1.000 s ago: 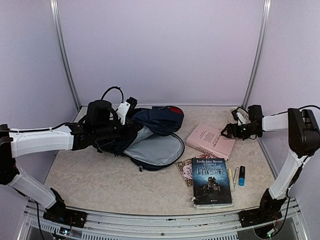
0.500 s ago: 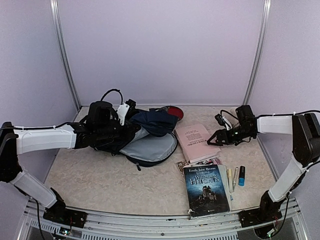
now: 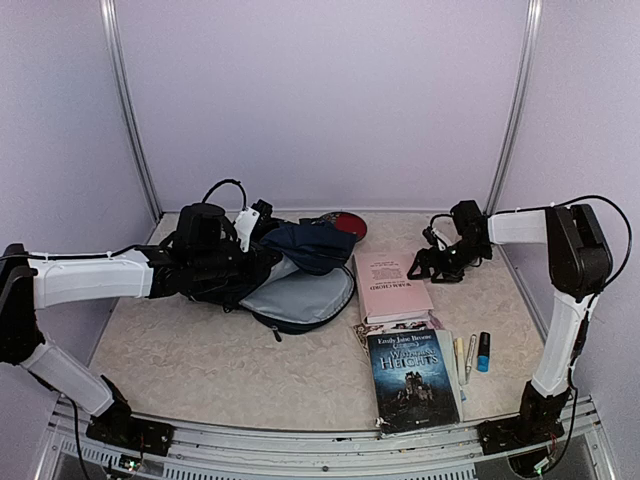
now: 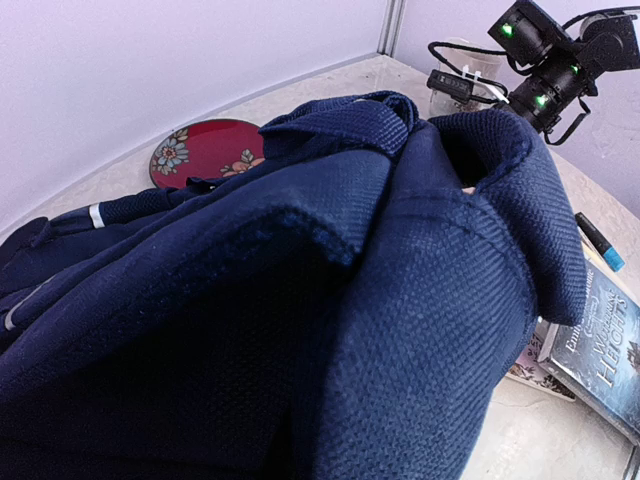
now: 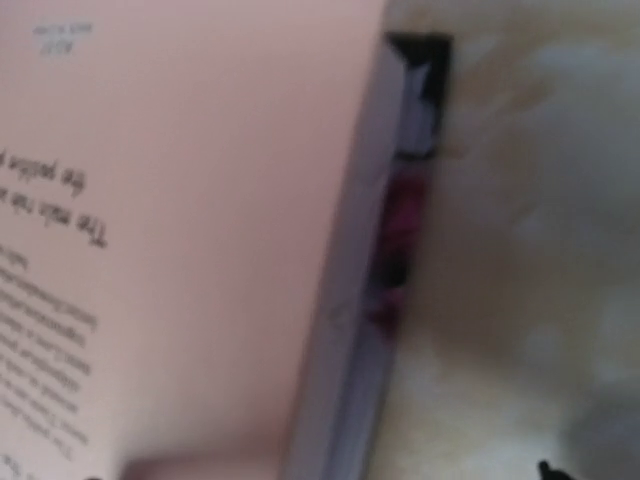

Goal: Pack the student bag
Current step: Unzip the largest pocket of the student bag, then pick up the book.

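Student bag lies unzipped toward desk far-left corner; left fingers buried in it, closed on its fabric; right fingers spread beside pink book; left wrist: navy fabric fills view; right wrist: book's edge, blurred.

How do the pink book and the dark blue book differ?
The pink book has a plain pale cover with small print; the dark blue book carries a picture and big title. The pink book lies farther back beside the student bag, the right pincer near its far corner; the dark blue book lies nearer the front, beside the pens. Both lie flat and closed.
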You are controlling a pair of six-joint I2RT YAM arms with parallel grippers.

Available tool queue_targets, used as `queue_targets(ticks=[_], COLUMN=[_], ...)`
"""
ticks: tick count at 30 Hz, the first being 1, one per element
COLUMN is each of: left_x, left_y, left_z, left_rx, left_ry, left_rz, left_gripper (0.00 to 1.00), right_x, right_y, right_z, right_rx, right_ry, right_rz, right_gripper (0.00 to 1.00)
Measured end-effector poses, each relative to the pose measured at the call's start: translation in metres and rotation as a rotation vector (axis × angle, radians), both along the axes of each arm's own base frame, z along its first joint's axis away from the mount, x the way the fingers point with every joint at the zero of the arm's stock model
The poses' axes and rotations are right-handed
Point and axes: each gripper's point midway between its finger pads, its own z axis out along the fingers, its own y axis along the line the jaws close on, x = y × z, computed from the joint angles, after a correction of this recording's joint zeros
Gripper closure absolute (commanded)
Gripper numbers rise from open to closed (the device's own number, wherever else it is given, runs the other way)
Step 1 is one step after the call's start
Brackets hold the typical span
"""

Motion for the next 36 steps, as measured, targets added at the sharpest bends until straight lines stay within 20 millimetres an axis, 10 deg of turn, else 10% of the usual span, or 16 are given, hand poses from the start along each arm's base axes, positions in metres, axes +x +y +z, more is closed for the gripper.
queue_targets(ticks=[12, 25, 36], left_x=[-0.004, -0.003, -0.005], left_y=[-0.009, -0.009, -0.010], left_z=[-0.026, -0.031, -0.032], left_rx=[0.026, 0.021, 0.027], left_ry=[0.059, 0.084, 0.088], left_rz=[-0.029, -0.019, -0.027], left_gripper=[1.00, 1.00, 1.00], right_x=[-0.028, -0.012, -0.041], right_y=[0.061, 0.107, 0.075], right_z=[0.000, 0.067, 0.001], right_rx=[0.260, 0.495, 0.274], right_ry=[0.069, -0.040, 0.044], right_rz=[0.058, 0.039, -0.098], right_gripper=[0.15, 0.13, 0.13])
